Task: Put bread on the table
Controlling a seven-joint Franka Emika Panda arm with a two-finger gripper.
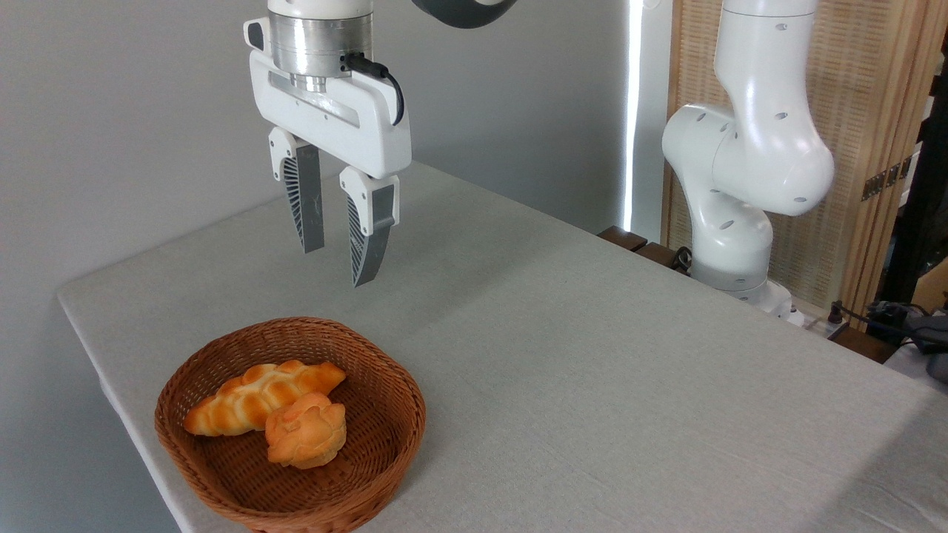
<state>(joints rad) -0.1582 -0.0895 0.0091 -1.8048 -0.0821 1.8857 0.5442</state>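
I have the end effector (pixel 337 263) hanging well above the tabletop (pixel 592 355), its two fingers fully parted and gripping nothing, so nothing has been picked yet. The braided loaf (pixel 252 396) lies inside the wicker basket (pixel 355 488) near the tabletop's front left corner, running along the basket's far side, with the round bun (pixel 306 431) touching it in front. I judge that contact will crowd my grasp, so I would approach the loaf's free left end. I count one loaf, one bun, one basket
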